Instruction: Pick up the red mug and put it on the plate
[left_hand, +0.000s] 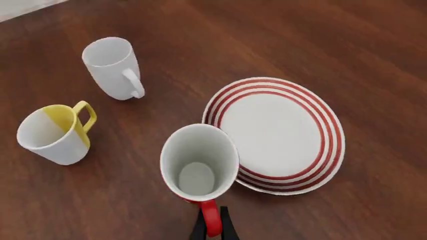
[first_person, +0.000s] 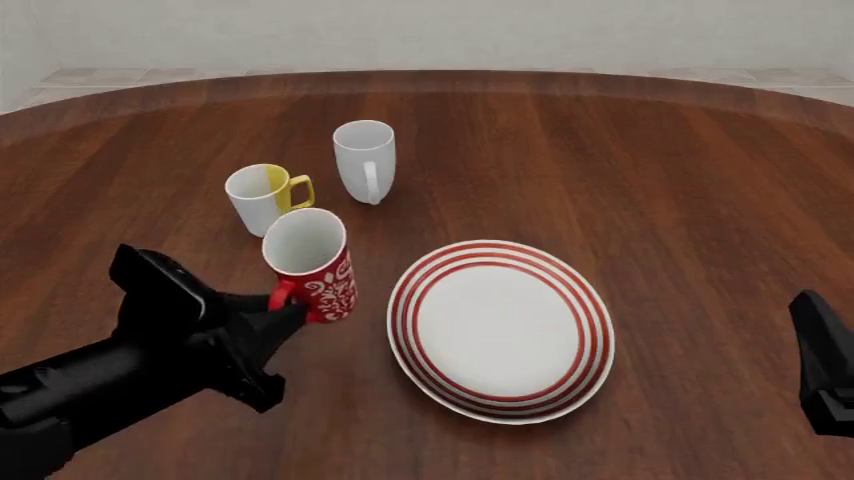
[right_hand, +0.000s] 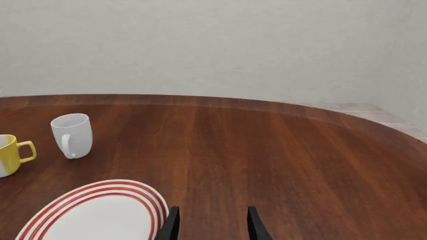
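Observation:
The red mug (first_person: 311, 268) with a white swirl pattern and white inside (left_hand: 199, 165) is just left of the plate (first_person: 587, 300), leaning slightly. My left gripper (first_person: 283, 310) is shut on its red handle (left_hand: 211, 220), whose sides the dark fingers flank in the left wrist view. In that view the mug's rim overlaps the plate's red-ringed rim (left_hand: 331, 125). I cannot tell whether the mug's base touches the table. My right gripper (right_hand: 212, 226) is open and holds nothing, low at the right (first_person: 827, 375), with the plate's rim (right_hand: 100, 192) beside it.
A plain white mug (first_person: 364, 160) (left_hand: 113, 70) (right_hand: 72, 135) stands behind the plate. A white-and-yellow mug (first_person: 264, 198) (left_hand: 57, 135) (right_hand: 10, 152) stands just behind the red mug. The round wooden table's far edge (first_person: 427, 75) curves below a pale wall.

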